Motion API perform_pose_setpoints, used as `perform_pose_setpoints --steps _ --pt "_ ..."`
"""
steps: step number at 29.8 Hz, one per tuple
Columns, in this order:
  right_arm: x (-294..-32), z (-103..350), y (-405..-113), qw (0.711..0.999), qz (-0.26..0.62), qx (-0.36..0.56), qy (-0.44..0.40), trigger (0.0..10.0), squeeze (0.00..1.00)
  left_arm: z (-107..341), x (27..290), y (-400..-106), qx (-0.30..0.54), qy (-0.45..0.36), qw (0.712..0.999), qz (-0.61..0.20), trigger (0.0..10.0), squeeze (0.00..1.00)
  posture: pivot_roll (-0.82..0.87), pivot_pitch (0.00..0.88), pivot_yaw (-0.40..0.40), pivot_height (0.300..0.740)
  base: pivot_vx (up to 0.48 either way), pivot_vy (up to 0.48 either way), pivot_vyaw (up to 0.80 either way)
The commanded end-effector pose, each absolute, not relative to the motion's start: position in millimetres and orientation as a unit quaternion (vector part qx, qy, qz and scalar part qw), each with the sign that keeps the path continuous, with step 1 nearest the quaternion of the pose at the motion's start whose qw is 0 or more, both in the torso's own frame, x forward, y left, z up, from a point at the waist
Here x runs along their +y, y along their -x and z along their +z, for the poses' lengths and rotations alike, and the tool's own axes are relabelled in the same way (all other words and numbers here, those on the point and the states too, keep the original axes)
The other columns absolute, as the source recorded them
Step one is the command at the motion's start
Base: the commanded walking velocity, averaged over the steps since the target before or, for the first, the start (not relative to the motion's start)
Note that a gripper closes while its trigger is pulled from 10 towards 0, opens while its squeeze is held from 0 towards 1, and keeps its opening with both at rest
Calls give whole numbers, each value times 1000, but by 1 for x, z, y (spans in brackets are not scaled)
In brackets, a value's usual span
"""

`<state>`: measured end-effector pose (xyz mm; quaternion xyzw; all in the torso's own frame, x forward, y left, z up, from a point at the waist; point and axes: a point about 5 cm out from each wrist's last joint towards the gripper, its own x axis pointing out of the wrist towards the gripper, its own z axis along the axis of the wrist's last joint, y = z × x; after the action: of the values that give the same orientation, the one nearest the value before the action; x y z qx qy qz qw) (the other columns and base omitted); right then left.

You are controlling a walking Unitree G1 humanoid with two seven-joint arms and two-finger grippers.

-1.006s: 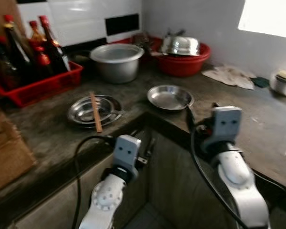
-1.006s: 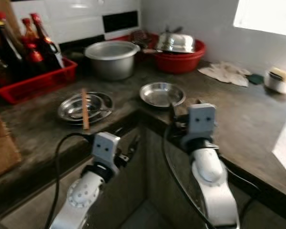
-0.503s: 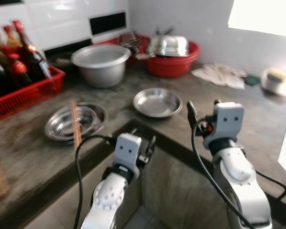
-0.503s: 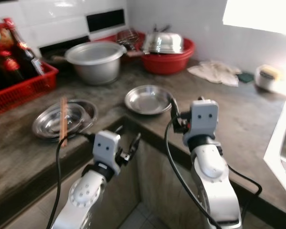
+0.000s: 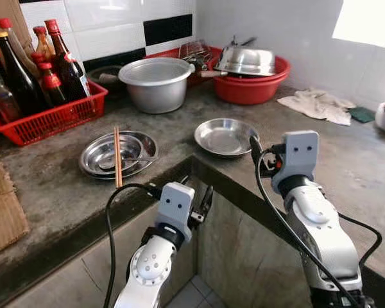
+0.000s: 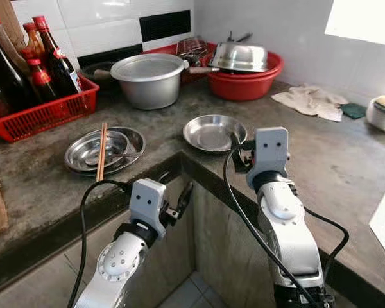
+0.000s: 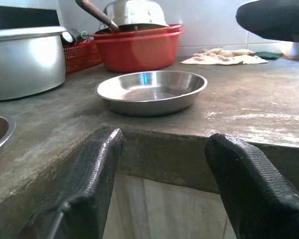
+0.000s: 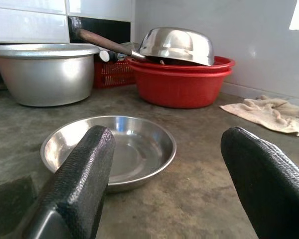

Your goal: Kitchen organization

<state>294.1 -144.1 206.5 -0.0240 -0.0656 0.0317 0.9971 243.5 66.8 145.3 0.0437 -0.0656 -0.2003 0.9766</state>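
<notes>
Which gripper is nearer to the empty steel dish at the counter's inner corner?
Right. The right gripper, jaws open, sits just at the empty steel dish's near rim above the counter. The left gripper, also open, hangs lower, at the counter edge.

Steel dish (image 5: 226, 136) on the counter (image 5: 346, 160) corner; chopsticks (image 5: 117, 165) across a second plate (image 5: 102, 160); both claws low.

Shiny steel dish (image 5: 226, 136); duller matt metal pot (image 5: 156, 84); glossy red plastic basin (image 5: 251, 87); rough, mottled stone counter (image 5: 51, 186); wooden chopsticks (image 5: 117, 164); crumpled cloth (image 5: 320, 104); glossy wall tiles (image 5: 102, 20); textured black rubbery fingers (image 8: 79, 184).
</notes>
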Motion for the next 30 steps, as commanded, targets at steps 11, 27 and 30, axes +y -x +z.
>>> perform_pose_setpoints --steps 11,27,30 --pt "-134 195 -302 998 49 -28 21 10000 0 141 74 -243 -58 -51 981 -176 10000 0 120 0 -41 740 0 0 0" --pt "-153 204 -375 994 -5 109 -16 10000 0 142 67 -237 -58 -41 977 -200 10000 0 136 2 -67 740 0 0 0" --pt "-153 208 -384 992 -6 119 -31 10000 0 143 60 -231 -63 -29 972 -224 10000 0 136 10 -73 740 0 0 0"
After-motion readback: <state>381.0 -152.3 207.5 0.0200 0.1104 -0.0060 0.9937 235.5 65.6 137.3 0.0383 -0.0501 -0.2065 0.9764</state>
